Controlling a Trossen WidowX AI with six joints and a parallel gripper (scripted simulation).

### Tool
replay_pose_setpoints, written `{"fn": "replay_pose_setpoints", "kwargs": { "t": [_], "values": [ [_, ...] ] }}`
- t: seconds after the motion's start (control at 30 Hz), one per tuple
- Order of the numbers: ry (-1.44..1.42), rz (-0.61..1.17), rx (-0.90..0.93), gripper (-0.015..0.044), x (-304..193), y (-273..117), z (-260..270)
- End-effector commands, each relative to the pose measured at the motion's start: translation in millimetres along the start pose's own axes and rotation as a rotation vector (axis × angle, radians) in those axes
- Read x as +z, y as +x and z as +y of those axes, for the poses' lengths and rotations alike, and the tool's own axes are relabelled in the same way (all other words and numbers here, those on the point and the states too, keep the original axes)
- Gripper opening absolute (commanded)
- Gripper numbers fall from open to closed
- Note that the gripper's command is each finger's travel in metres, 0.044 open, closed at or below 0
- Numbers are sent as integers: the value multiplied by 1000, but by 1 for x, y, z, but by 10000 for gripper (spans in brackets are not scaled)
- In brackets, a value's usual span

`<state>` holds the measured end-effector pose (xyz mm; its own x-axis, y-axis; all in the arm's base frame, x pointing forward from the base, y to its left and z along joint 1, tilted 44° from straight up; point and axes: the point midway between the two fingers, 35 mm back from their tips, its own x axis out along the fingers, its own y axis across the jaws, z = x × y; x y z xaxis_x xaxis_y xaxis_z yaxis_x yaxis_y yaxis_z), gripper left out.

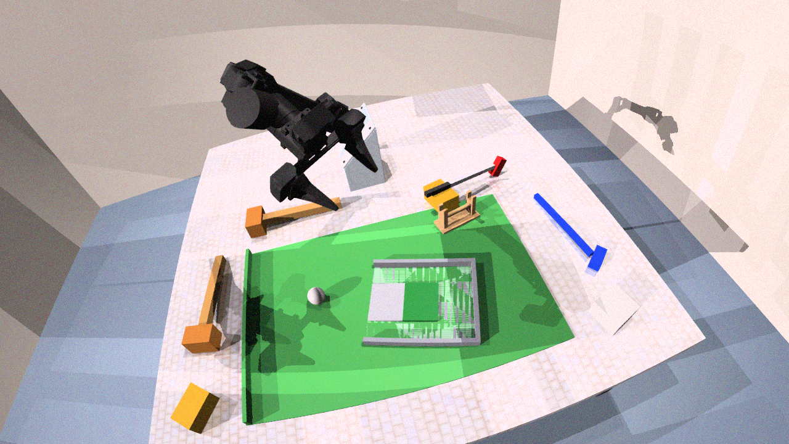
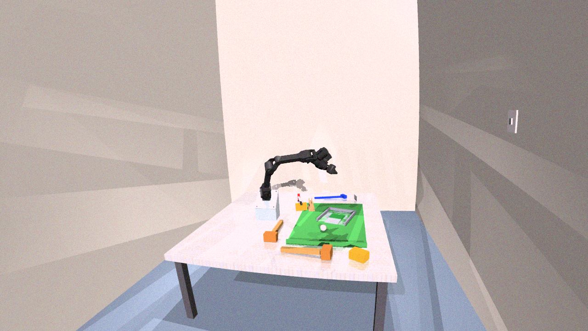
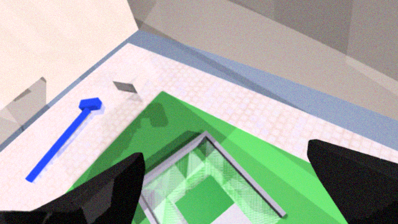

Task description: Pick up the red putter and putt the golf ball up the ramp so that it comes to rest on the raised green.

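Note:
The red putter has a red head (image 1: 497,166) (image 2: 298,196) and a dark shaft (image 1: 468,176). Its black grip (image 1: 437,190) rests on a yellow block (image 1: 449,200) beside a small wooden stand (image 1: 461,222). The white golf ball (image 1: 315,296) (image 2: 323,227) lies on the green mat (image 1: 419,367), in front of the pale ramp (image 1: 385,301) (image 3: 234,216). The raised green (image 1: 420,301) (image 3: 205,199) adjoins the ramp inside a grey rail (image 1: 478,309). My gripper (image 1: 357,189) (image 3: 226,154) is open and empty, high above the table, away from the putter. The putter and ball are outside the wrist view.
A blue putter (image 1: 565,226) (image 2: 329,197) (image 3: 59,144) lies beyond the mat's far end. Orange mallets (image 1: 256,221) (image 1: 201,338) and another yellow block (image 1: 190,406) lie near the mat's green end wall (image 1: 247,380). A white wedge-like object (image 1: 615,310) is near the far corner.

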<state>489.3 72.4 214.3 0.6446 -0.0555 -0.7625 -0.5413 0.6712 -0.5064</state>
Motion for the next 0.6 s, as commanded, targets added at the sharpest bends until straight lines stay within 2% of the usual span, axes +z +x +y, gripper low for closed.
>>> {"fn": "replay_pose_setpoints", "kwargs": {
  "t": [0.0,0.3,0.57],
  "values": [
    [-107,90,96,440,-9,47,55],
    [-383,279,294,440,-49,121,190],
    [-657,460,445,440,-120,153,306]
  ]
}}
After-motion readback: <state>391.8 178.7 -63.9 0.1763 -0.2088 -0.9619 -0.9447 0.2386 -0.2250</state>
